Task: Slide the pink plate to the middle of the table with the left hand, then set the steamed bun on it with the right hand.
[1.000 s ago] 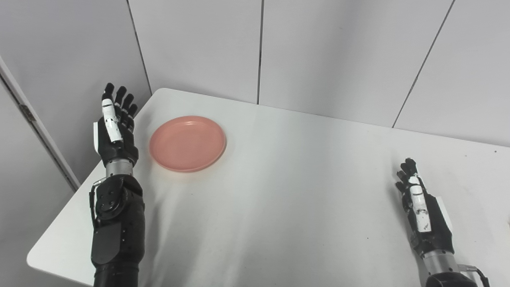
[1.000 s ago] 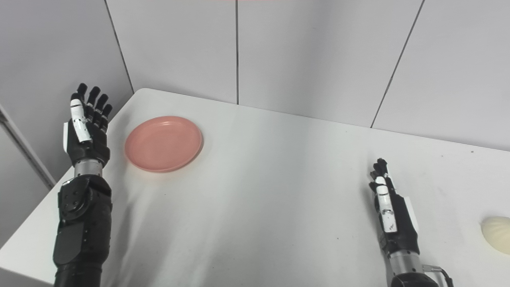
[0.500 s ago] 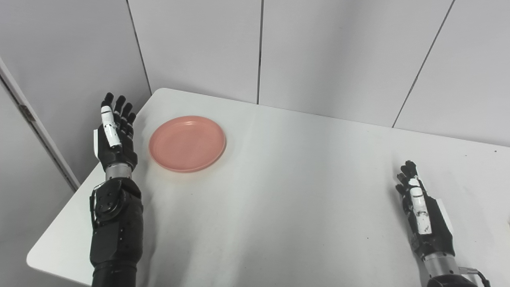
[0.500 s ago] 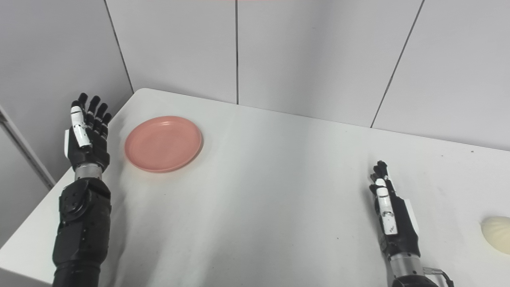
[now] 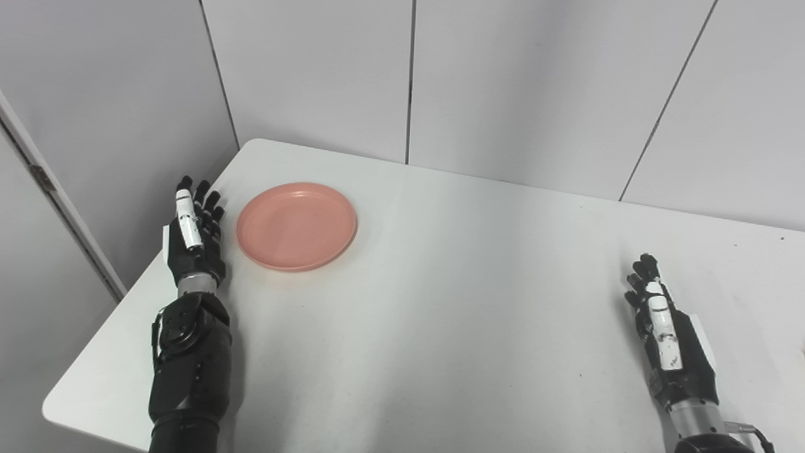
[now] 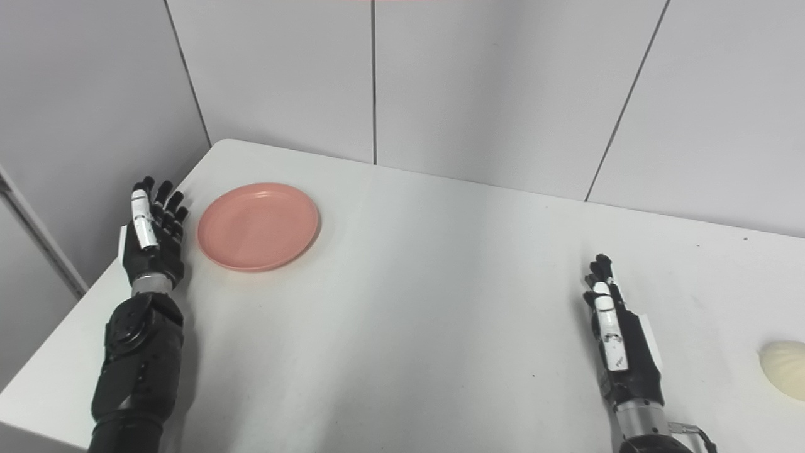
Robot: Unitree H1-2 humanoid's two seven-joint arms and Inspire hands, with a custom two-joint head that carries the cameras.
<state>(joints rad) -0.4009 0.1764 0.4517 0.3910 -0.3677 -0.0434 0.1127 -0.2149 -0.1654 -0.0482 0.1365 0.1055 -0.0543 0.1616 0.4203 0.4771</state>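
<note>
At the far left corner of the white counter (image 5: 453, 302), the pink plate (image 5: 297, 226) lies flat and bare, well short of the middle. Just beside its left rim stands the left hand (image 5: 194, 242), edge-on to the counter, its fingers (image 5: 186, 211) straight, spread a little and holding nothing; a narrow strip of counter shows between hand and plate, so they look apart — though only barely. On the other side, near the front right, the right hand (image 6: 619, 352) waits low over the counter, likewise released and empty. The steamed bun (image 6: 782, 370), pale and ribbed, sits at the right edge of the right eye view, well apart from the plate and a little beyond the right hand.

By my reading the first step is only about to begin: the plate is not yet slid, the bun untouched. The next move calls for the left hand to close the gap, set its palm or fingers against the plate's left rim and push rightward and toward the middle — kept low, so the shallow rim does not tip or slip under the fingers.
</note>
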